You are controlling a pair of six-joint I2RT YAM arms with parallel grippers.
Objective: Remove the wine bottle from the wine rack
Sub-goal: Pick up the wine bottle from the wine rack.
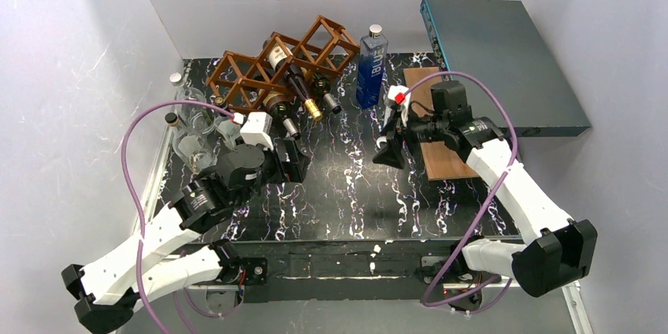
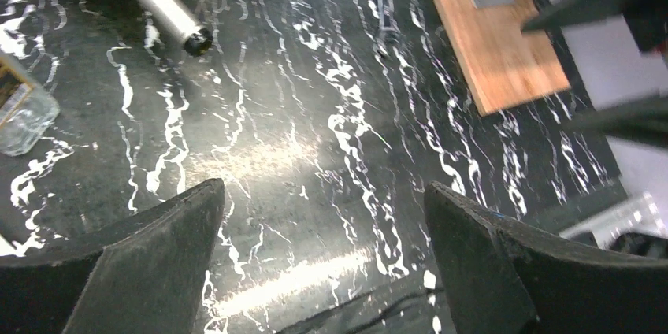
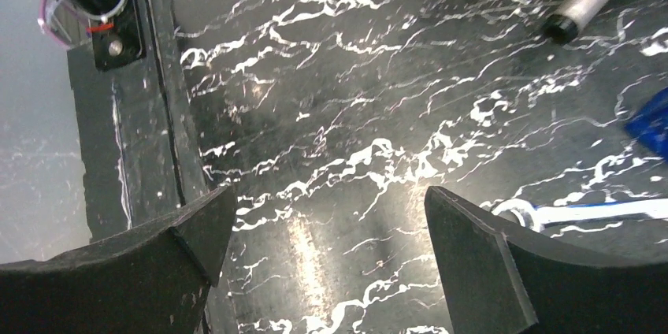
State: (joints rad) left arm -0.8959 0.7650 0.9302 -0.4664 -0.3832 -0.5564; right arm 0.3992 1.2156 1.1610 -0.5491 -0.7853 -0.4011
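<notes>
The reddish-brown lattice wine rack (image 1: pixel 272 66) stands at the back of the black marbled table. Wine bottles lie in its cells with necks pointing forward: a silver-capped one (image 1: pixel 288 125), a gold-capped one (image 1: pixel 313 107) and a dark-capped one (image 1: pixel 331 102). My left gripper (image 1: pixel 295 162) hovers open just in front of the silver neck, holding nothing. In the left wrist view that silver neck (image 2: pixel 173 15) lies far ahead of the open gripper (image 2: pixel 323 200). My right gripper (image 1: pixel 390 149) is open and empty over mid-table. The right wrist view shows the silver neck (image 3: pixel 587 3) far from that gripper (image 3: pixel 329 208).
A tall blue bottle (image 1: pixel 372 66) stands upright right of the rack. A flat wooden board (image 1: pixel 441 125) lies under the right arm, and a dark box (image 1: pixel 504 66) sits behind it. Clear glass bottles (image 1: pixel 189 125) crowd the left edge beside the left arm.
</notes>
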